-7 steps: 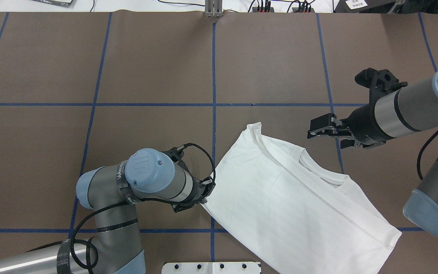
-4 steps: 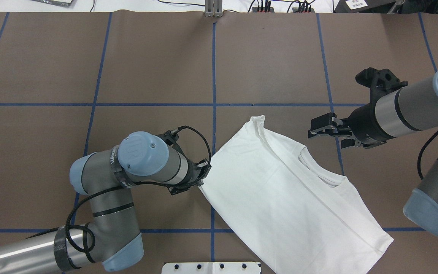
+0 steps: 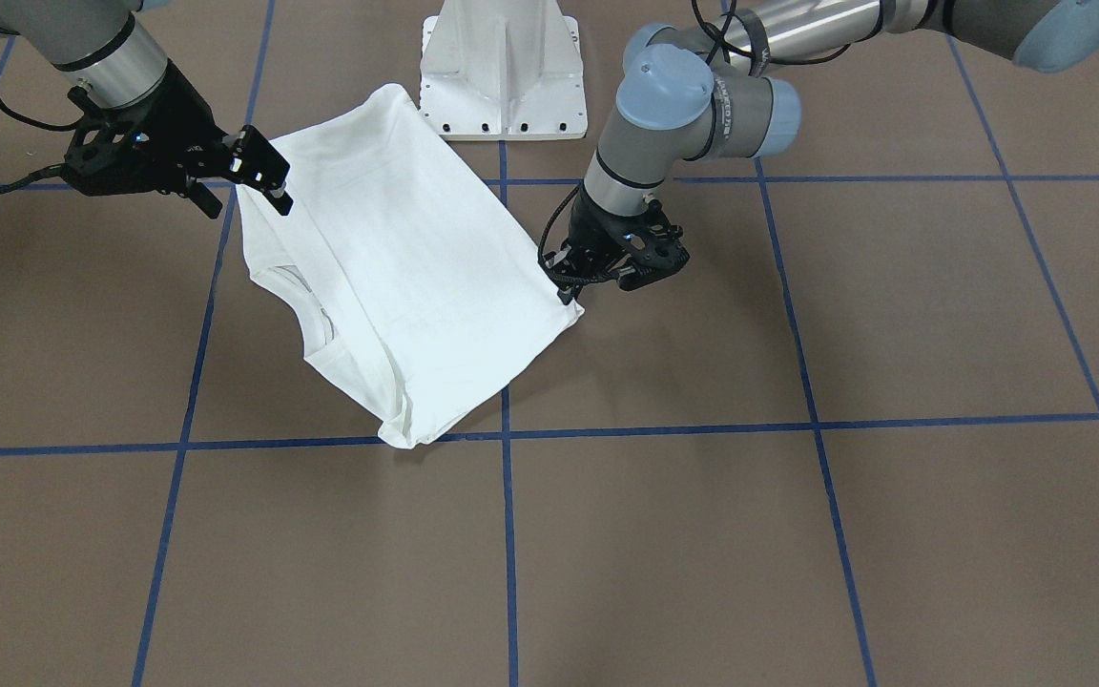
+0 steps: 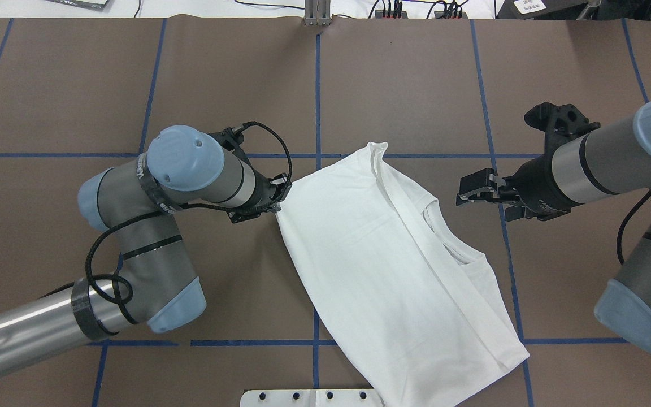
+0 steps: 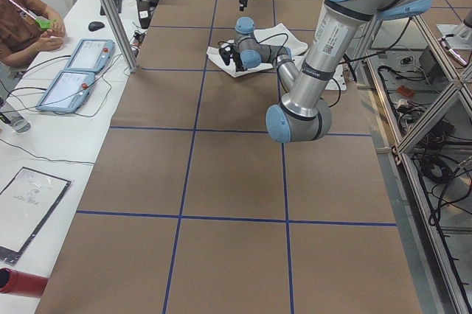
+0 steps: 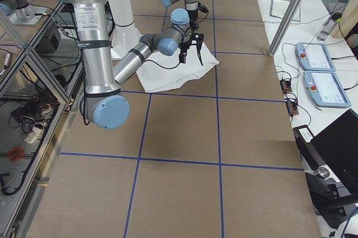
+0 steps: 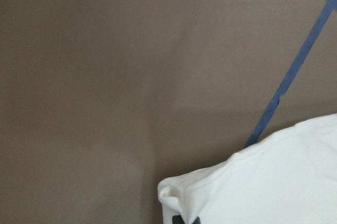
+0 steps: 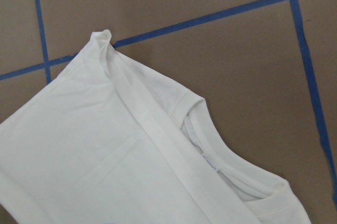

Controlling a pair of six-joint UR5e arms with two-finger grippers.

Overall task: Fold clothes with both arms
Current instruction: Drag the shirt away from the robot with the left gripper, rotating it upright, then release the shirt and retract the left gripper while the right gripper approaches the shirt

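White T-shirt [image 4: 382, 254] lies folded, corner pinched by left gripper [image 4: 276, 200]; right gripper [image 4: 482, 204] gapes empty.

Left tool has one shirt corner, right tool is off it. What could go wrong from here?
1. The left tool pinches only a corner of the T-shirt; it may slip.
2. The right tool hangs open, clear of it, so pulling could skew the folded edge by the collar.
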